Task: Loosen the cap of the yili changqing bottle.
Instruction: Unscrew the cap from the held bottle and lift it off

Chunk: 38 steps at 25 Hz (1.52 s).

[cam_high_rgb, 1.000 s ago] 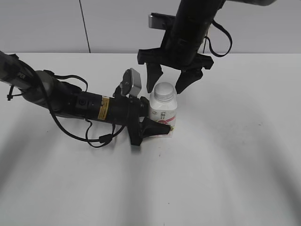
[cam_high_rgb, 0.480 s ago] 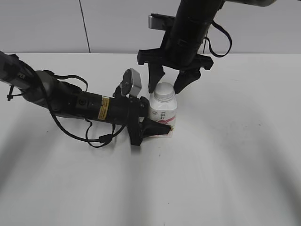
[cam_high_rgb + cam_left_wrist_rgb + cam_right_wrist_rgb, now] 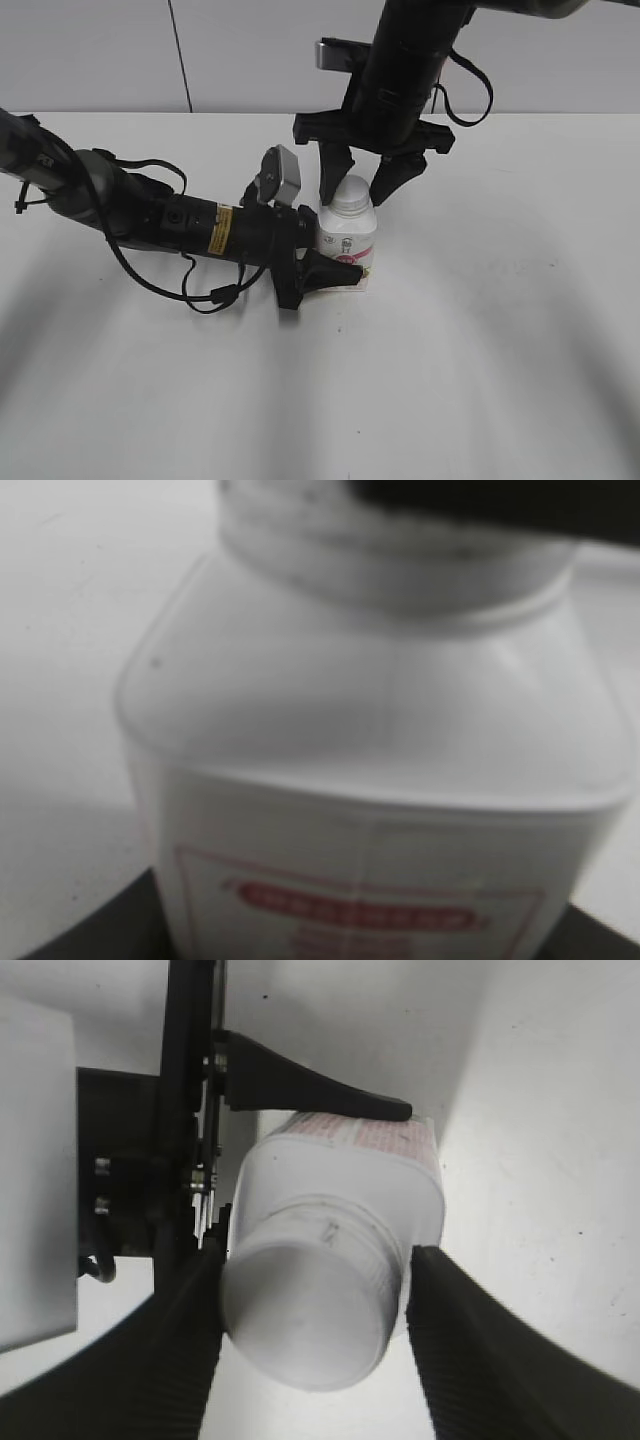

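Note:
The yili changqing bottle (image 3: 347,240) stands upright on the white table, white with a pink-red label. It fills the left wrist view (image 3: 370,810) and shows from above in the right wrist view (image 3: 350,1175). Its white cap (image 3: 349,193) (image 3: 305,1310) is on the neck. My left gripper (image 3: 325,260) lies low from the left and is shut on the bottle's body. My right gripper (image 3: 362,185) (image 3: 312,1335) hangs over the bottle, open, one finger on each side of the cap, with a gap on the right side.
The white table (image 3: 480,330) stretches around the bottle. A grey wall stands behind. The left arm (image 3: 150,215) with its cables lies across the table's left half.
My right gripper has come down a little, so its fingers now straddle the cap. The bottle and left arm have not moved.

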### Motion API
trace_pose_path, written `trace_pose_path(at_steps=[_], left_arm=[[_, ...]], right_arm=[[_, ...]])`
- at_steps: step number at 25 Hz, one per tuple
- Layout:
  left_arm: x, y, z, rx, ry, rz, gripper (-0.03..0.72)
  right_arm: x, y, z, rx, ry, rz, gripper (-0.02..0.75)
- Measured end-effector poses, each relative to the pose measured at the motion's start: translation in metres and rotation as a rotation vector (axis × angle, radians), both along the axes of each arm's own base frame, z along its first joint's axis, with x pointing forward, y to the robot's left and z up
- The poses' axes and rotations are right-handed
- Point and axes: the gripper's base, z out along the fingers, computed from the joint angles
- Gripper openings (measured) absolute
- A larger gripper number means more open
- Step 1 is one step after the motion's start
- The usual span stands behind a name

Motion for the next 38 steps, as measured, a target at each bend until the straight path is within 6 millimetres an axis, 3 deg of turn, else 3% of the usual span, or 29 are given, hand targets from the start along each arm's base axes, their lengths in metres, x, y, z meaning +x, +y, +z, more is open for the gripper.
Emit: trace_pose_path(at_steps=[5,14,29,38], left_arm=[[0.0001,0.0001,-0.0001,0.001,0.0,0.001,0.389],[0.0003,0.0001,-0.0003,0.004,-0.001,0.003,0.389],[0.0002,0.0002,-0.0005,0.006,-0.005,0.0,0.389],[0.0002,0.0002,-0.0005,0.006,-0.006,0.0,0.389]], right_arm=[[-0.0004,0.0,0.0,0.0,0.004,0.0,0.398],[-0.0004,0.0,0.0,-0.001,-0.013,0.059,0.398],[-0.0011,-0.0005,0.0003,-0.027,-0.264,0.921,0.397],[-0.0008,-0.0008,0.0005,-0.038,-0.364,1.247,0.396]])
